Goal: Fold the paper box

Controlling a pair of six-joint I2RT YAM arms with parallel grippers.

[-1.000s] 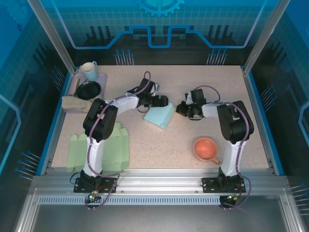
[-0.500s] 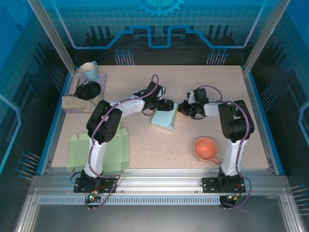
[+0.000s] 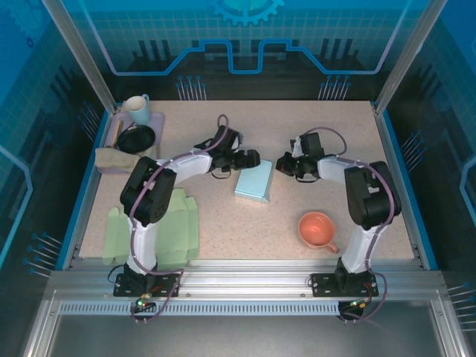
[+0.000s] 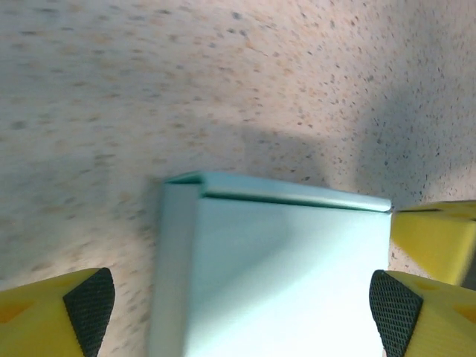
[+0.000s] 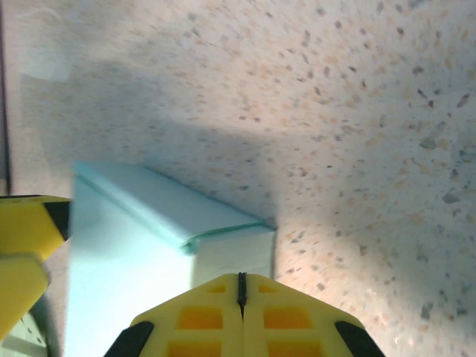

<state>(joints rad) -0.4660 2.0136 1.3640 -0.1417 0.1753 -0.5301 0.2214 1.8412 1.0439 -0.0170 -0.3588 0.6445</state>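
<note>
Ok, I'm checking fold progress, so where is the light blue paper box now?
In the top view the paper box lies mid-table, close beside the tips of the left pincer and right pincer, up-left of the orange cup.

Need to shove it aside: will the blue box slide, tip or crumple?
Probably slides: the box looks like thin hollow paper, likely light, lying flat on the smooth table. Unlikely to tip, being low. A hard push may dent its walls.
</note>
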